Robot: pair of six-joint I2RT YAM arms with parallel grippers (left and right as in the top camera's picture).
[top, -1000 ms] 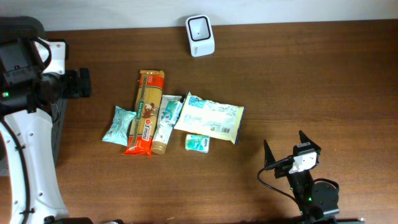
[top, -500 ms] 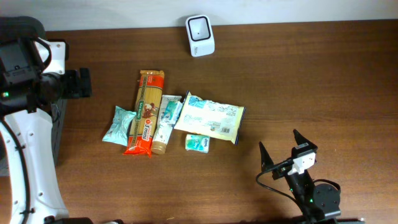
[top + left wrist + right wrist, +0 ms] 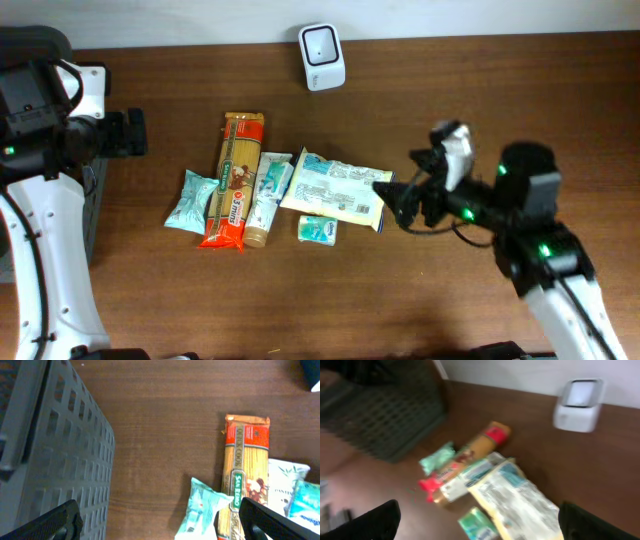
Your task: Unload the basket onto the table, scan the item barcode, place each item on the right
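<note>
Well in front of the scanner (image 3: 322, 57), the white packet (image 3: 338, 188) lies crosswise, its right end angled farther away from the scanner. Right gripper (image 3: 398, 200) and left gripper (image 3: 130, 133) both gape wide.

You've got soft, even light on the overhead view: table (image 3: 300, 310) grain sharp, only a faint shadow beside the pasta packet (image 3: 238, 175). Your right wrist view is smeared with blur throughout. Left wrist view reads crisp.

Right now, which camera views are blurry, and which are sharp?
Right wrist view: heavily blurred, the white scanner and the packets smeared, labels unreadable. Left wrist view: sharp, print on the spaghetti pack is crisp. Overhead view: sharp and evenly lit across the table, no glare.
</note>
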